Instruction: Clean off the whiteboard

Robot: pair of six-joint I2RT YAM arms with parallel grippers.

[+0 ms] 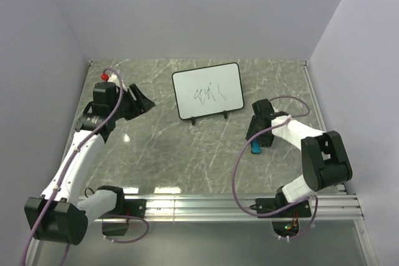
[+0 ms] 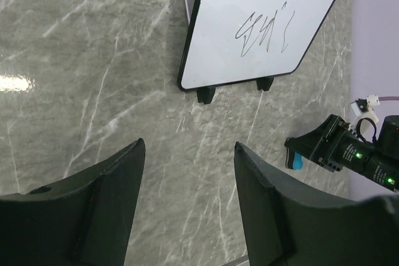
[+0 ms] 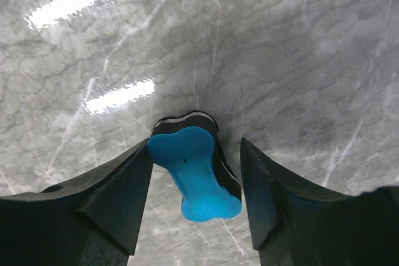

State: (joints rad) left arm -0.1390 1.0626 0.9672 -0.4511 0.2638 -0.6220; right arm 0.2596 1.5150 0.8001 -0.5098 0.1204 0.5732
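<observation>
The whiteboard (image 1: 207, 90) stands tilted on its small black feet at the back middle of the table, with a dark scribble at its centre; it also shows in the left wrist view (image 2: 262, 23). A blue eraser (image 3: 196, 172) with a black felt base lies on the table between the open fingers of my right gripper (image 3: 196, 144). The left finger touches it and the right finger stands off with a gap. From above, the right gripper (image 1: 257, 144) is to the front right of the board, over the eraser (image 1: 255, 148). My left gripper (image 1: 140, 101) is open and empty, left of the board.
The table is grey marble-patterned (image 1: 187, 154), with purple walls on three sides. An aluminium rail (image 1: 249, 204) runs along the near edge. The left wrist view shows the right gripper (image 2: 312, 149) and the eraser (image 2: 297, 162) low at the right.
</observation>
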